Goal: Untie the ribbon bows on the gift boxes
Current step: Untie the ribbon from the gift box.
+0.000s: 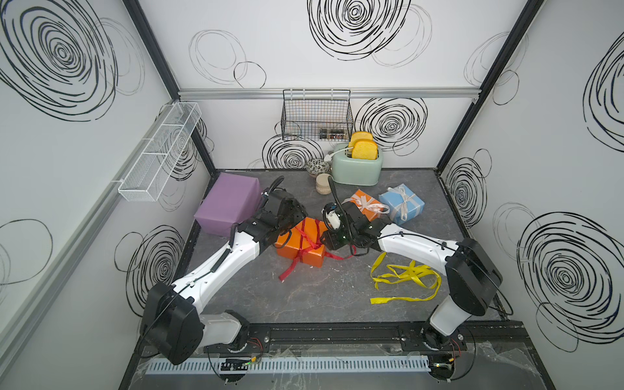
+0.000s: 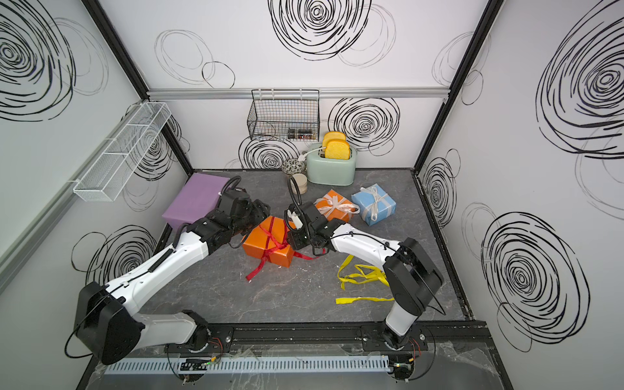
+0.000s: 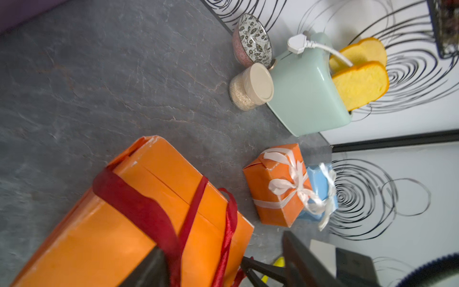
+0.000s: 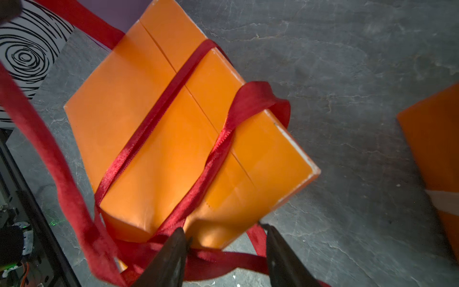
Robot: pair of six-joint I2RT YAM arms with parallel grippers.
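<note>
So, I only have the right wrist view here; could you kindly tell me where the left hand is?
Observer: The left hand is at the medium orange box, on the side nearer the lilac box, fingers apart.
Operator: Thank you. Are any bows tied elsewhere?
Observer: Yes, a white bow is tied on the small orange box, and another on the light-blue box.
Operator: Is any ribbon already off?
Observer: The yellow ribbon lies loose on the table beside the right arm.
</note>
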